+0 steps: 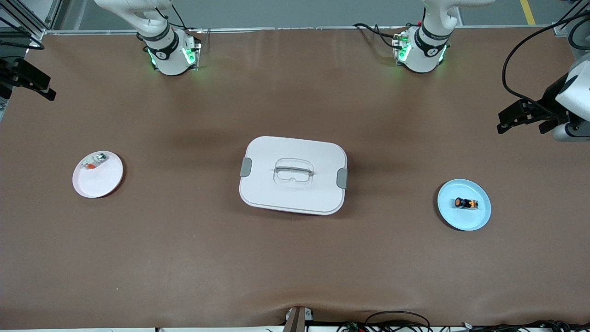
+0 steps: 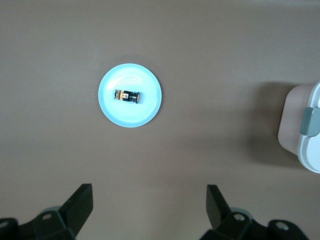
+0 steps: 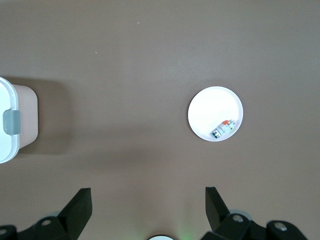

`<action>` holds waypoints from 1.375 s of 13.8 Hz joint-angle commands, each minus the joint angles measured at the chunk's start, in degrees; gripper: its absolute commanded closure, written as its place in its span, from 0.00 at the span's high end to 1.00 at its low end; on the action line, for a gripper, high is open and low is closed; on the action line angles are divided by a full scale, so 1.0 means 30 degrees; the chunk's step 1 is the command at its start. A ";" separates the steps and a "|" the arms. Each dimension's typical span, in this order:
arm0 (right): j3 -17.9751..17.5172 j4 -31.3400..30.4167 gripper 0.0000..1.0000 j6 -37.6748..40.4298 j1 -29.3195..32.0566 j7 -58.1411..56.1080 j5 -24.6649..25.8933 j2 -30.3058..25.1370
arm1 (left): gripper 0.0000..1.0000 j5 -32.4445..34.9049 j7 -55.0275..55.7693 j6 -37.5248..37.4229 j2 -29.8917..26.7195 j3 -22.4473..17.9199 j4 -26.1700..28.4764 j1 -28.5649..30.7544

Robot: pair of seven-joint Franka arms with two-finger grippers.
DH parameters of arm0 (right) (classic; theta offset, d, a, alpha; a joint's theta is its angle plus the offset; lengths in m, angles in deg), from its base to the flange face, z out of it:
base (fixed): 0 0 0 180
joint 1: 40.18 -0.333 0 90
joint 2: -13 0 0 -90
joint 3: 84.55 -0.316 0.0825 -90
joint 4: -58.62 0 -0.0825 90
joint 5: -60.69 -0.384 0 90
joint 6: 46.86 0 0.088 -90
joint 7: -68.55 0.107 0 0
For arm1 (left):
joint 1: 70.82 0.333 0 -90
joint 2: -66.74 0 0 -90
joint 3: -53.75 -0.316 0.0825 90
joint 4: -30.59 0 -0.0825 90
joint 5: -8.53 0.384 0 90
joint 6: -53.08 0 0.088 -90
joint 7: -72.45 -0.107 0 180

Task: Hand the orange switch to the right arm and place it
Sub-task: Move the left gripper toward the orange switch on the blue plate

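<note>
Orange-faced and stubby, the orange switch point(image 1: 466, 203) lies on its side on the blue plate point(image 1: 479, 219) toward the left arm's end. You should judge it light, rigid and apt to roll; grip across its black body. Left gripper point(image 2: 150, 210) and right gripper point(image 3: 148, 210) hang spread and empty over bare brown table point(image 1: 295, 267), uncluttered apart from a lidded box point(image 1: 293, 175) and the two plates with their parts.

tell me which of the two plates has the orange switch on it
The light blue plate toward the left arm's end of the table: the orange switch lies on it. The white plate holds a whitish clear part instead.
</note>
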 commanded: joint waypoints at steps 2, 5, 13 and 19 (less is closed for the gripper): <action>0.0010 -0.0551 1.00 -0.0050 0.0146 0.0251 -0.0296 -0.0577 | 1.00 0.0027 -0.0105 -0.0541 0.0220 0.0041 -0.0650 0.0021; 0.0010 -0.0551 1.00 -0.0050 0.0146 0.0309 -0.0296 -0.0577 | 1.00 0.0027 -0.0105 -0.0541 0.0220 0.0041 -0.0621 0.0021; 0.0010 -0.0551 1.00 -0.0050 0.0146 0.0485 -0.0296 -0.0606 | 1.00 0.0027 -0.0688 -0.0512 0.0220 -0.0163 -0.0563 0.0400; -0.0019 -0.0551 1.00 -0.0050 0.0088 0.0485 -0.0296 -0.0606 | 1.00 -0.0031 -0.3296 -0.0483 0.0659 -0.0135 0.0168 0.1952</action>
